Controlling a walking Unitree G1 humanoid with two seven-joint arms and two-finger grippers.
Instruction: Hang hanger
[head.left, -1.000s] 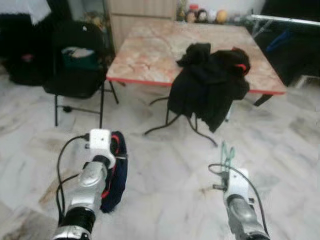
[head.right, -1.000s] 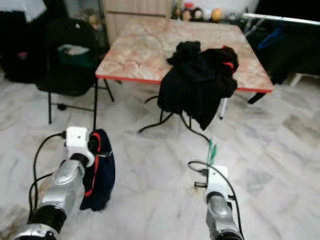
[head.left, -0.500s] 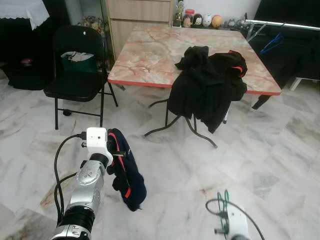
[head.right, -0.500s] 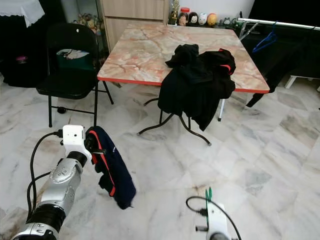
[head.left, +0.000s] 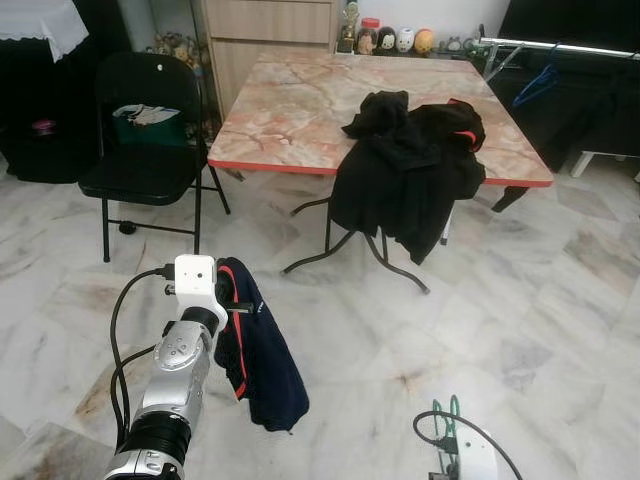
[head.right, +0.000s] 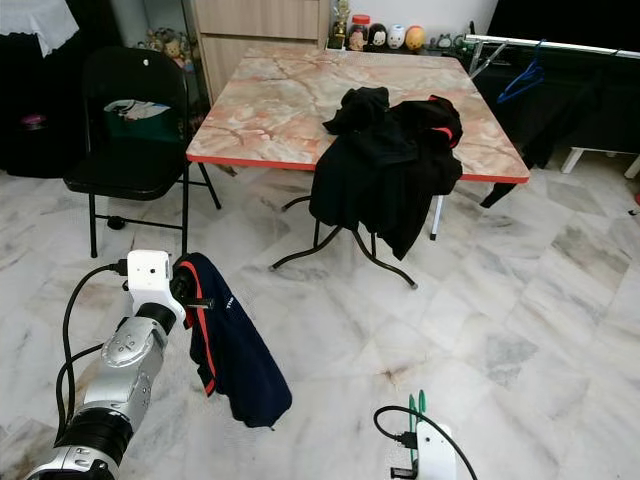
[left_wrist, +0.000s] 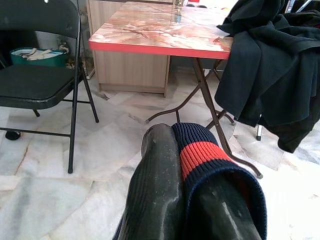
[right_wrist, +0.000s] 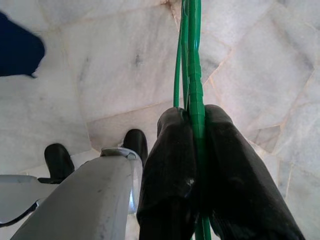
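Green hanger (right_wrist: 192, 75) pinched tight between the two black fingers (right_wrist: 170, 165) of the right gripper (right_wrist: 197, 145), sticking out past the fingertips over the white marble floor (head.right: 520, 330). Seen from the head, same hanger (head.left: 447, 420) low down at the bottom edge, just above the right wrist, well away from the table (head.left: 300, 100).

Left gripper (left_wrist: 195, 150) closed on one dark blue garment (head.left: 258, 350) with a red stripe. Cuff folded over one finger (left_wrist: 155, 185), rest of the cloth hanging down beside the silver left arm (head.left: 175, 380), not touching the floor.

One hanger in the right gripper. One blue garment in the left. One pile of black clothes (head.left: 415, 165) draped over the front edge of the table, hanging down toward the floor. One black folding chair (head.left: 150, 140) to the left of the table, with a green box (head.left: 145, 118) behind it. One blue hanger (head.right: 525, 75) far back on the right, on a rail (head.right: 540, 44). Row of small jars and toys (head.left: 395, 40) at the far end of the table.

Left arm raised and reaching forward, black cable (head.left: 125, 330) looping beside it. Right arm held low, gripper pointing forward and down.
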